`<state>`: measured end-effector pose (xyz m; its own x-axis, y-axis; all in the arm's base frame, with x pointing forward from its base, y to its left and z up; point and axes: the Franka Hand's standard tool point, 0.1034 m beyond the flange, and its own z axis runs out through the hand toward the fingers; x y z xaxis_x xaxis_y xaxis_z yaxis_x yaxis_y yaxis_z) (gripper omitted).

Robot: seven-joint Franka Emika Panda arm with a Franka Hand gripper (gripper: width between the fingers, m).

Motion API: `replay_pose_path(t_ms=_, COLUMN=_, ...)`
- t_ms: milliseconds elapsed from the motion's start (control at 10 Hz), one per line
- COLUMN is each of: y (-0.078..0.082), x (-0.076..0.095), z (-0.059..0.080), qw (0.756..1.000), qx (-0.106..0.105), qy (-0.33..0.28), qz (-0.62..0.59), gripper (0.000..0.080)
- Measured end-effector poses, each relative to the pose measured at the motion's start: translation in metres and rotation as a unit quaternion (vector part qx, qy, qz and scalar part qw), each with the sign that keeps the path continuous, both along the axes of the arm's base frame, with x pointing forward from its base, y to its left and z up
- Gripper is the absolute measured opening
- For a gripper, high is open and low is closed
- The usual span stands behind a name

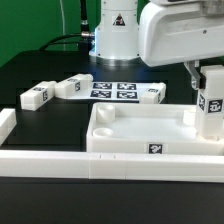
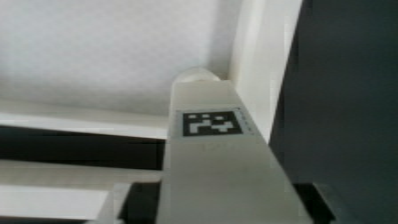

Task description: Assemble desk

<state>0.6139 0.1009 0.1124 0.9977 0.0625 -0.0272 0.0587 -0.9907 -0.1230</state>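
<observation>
The white rimmed tabletop (image 1: 130, 140) lies tray-side up at the middle right of the table. My gripper (image 1: 207, 82) is shut on a white leg block (image 1: 211, 110) and holds it upright, its lower end in the tabletop's near corner recess at the exterior view's right. In the wrist view the tagged leg (image 2: 217, 150) runs from between my dark fingers (image 2: 146, 200) to the corner of the tabletop (image 2: 107, 60). Three more legs lie loose: two (image 1: 36, 96) (image 1: 72, 86) at the back left and one (image 1: 148, 95) behind the tabletop.
The marker board (image 1: 112, 89) lies flat behind the tabletop, in front of the robot base (image 1: 115, 35). A long low white border wall (image 1: 100, 165) runs along the front, with a short arm (image 1: 5, 125) at the left.
</observation>
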Motion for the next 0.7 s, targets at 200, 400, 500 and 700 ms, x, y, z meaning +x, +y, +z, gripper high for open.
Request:
replay_pose_path(t_ms=200, y=-0.0008, x=-0.0001, z=-0.0001, qw=0.997, qx=0.0, qy=0.001, qz=-0.081, gripper=0.0297)
replay_pose_path(t_ms=400, y=-0.0018, x=0.0014, z=-0.0001, qw=0.991, qx=0.0, qy=0.002, qz=-0.136, gripper=0.0297)
replay_pose_path(t_ms=500, y=-0.0019, x=0.0015, z=0.0, qw=0.986, qx=0.0, qy=0.005, qz=-0.165, gripper=0.0297)
replay_pose_path(t_ms=700, y=-0.0021, x=0.0015, z=0.0, qw=0.975, qx=-0.002, qy=0.013, qz=-0.222, gripper=0.0297)
